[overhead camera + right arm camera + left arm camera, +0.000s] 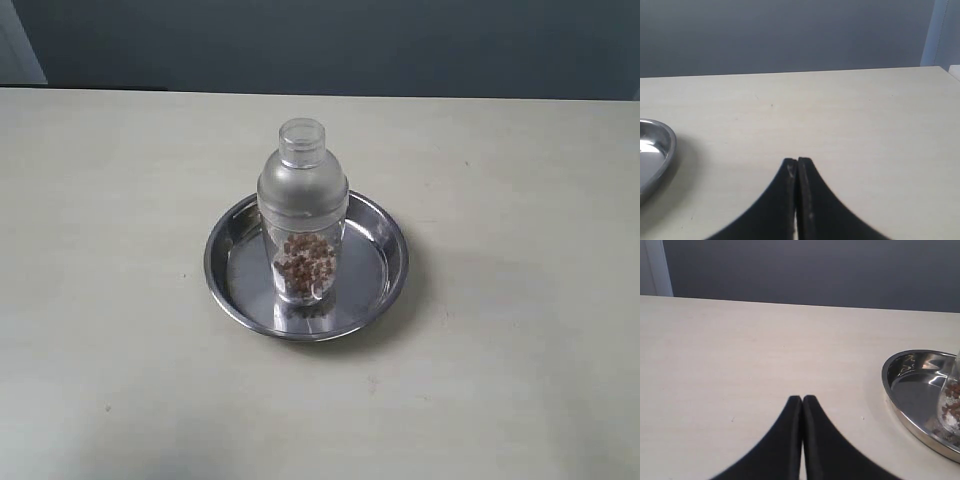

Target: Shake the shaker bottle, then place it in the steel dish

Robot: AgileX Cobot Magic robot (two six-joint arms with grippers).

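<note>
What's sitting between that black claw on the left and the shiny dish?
Nothing. The left wrist view shows only bare table between the shut left claw and the steel dish.

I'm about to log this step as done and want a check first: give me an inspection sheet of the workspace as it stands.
Surface: pale beige tabletop, a few small dark specks, no spill seen.
Job's things: shaker bottle stands upright inside the steel dish, cap on, brown granules in its lower part.
Clutter: nothing seen.
Grippers: left gripper shut and empty, over bare table beside the dish; right gripper shut and empty, also apart from the dish. Neither shows in the exterior view.
Cables: nothing seen.
Surroundings: dark grey wall behind the table.
</note>
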